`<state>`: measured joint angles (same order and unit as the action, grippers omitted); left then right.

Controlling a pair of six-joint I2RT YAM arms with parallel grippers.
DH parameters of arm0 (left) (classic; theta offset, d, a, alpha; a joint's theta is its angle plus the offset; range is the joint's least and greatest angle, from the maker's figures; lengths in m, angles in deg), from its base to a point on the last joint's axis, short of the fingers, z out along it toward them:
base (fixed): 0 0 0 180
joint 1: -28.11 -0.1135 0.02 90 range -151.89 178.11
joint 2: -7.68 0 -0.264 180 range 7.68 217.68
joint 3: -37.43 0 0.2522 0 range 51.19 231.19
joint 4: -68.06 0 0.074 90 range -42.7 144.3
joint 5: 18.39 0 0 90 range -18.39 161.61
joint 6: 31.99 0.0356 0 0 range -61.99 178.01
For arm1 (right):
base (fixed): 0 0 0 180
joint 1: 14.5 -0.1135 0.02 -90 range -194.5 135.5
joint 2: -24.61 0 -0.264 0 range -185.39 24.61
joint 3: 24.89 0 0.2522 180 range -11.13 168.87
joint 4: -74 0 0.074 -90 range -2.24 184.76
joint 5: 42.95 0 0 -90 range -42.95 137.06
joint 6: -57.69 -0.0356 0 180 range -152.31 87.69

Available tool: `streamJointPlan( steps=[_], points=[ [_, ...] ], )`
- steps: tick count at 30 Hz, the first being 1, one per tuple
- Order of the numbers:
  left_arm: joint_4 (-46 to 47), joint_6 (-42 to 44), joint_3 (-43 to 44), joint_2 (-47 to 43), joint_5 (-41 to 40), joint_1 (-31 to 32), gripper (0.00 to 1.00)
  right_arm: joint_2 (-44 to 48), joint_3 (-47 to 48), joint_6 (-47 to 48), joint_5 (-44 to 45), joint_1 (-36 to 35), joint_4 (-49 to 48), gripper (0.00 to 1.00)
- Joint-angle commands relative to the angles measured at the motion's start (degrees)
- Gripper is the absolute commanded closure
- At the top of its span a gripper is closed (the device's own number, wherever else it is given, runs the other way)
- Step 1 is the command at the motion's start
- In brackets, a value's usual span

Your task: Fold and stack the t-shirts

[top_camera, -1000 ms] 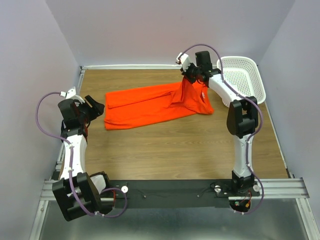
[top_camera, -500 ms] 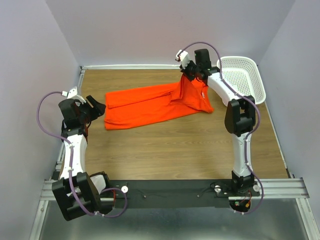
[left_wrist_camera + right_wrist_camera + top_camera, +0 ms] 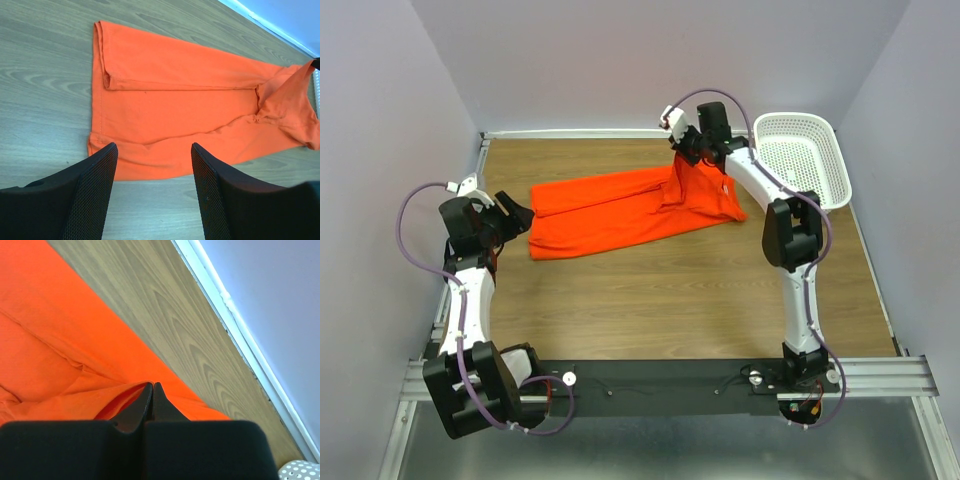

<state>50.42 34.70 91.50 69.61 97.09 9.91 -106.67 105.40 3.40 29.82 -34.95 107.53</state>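
Observation:
One bright orange t-shirt (image 3: 610, 212) lies lengthwise across the wooden table, folded into a long strip. My right gripper (image 3: 682, 152) is shut on its right end and holds that end lifted off the table, so the cloth hangs in a peak. In the right wrist view the orange fabric (image 3: 45, 340) runs up to the closed fingertips of the right gripper (image 3: 152, 385). My left gripper (image 3: 518, 212) stands open just off the shirt's left edge, with nothing between its fingers. The left wrist view shows the t-shirt (image 3: 175, 105) beyond the left gripper (image 3: 154, 146).
A white perforated basket (image 3: 800, 155) stands at the back right corner, close to the right arm, and its rim (image 3: 300, 470) shows in the right wrist view. Lavender walls close in the table on three sides, with a white strip (image 3: 235, 320) along the back edge.
My right gripper has moved left along the back of the table, carrying the lifted end of the shirt with it. The left arm has hardly moved.

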Motion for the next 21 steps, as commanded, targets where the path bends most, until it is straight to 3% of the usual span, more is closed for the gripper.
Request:
streamJointPlan(
  steps=[1,21],
  points=[
    [0.7,1.1,-0.9,0.1,1.7,0.4,0.32,-1.6,1.9,2.0,-0.1,-1.2,-0.2,0.97],
    [0.7,1.2,-1.0,0.5,1.8,1.0,0.32,-4.1,4.3,4.4,1.7,-4.1,-0.1,0.96]
  ],
)
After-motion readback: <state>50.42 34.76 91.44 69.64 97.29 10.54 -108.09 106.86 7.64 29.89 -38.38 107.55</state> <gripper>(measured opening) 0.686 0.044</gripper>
